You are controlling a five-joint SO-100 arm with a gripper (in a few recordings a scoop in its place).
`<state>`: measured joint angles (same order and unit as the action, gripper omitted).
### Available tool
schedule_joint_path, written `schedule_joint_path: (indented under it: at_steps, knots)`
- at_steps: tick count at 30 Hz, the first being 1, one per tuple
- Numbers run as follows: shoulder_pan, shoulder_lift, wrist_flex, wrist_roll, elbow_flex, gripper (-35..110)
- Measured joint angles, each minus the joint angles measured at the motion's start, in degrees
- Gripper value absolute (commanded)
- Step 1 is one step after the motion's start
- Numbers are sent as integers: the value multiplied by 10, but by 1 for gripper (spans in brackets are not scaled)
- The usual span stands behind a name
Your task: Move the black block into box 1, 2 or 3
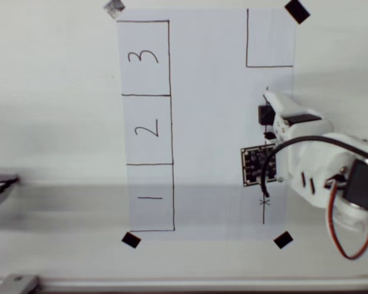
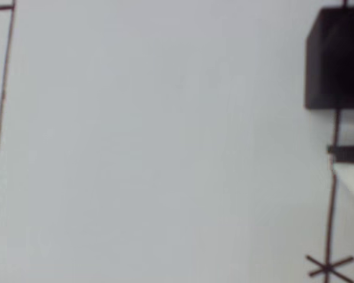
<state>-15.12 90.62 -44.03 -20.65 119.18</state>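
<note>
Your white hand sits at the small matte black cube, grip unclear, with pen-drawn box 3 well apart toward 10 o'clock, so transport remains.

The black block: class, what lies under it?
The black block sits on the white paper, over a pen-drawn line that runs on below it in the wrist view. The stretch of line beneath the block is covered.
</note>
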Motion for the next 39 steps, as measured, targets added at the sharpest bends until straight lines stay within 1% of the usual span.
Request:
schedule_joint_path:
  at_steps: [5,14,18,29,39]
  knots:
    - [-2,0,20,34,5,0]
    - [-1,0,21,39,5,0]
    - [14,0,21,64,-15,0]
    - [31,-37,22,151,-151,0]
    - [19,-134,22,215,-318,0]
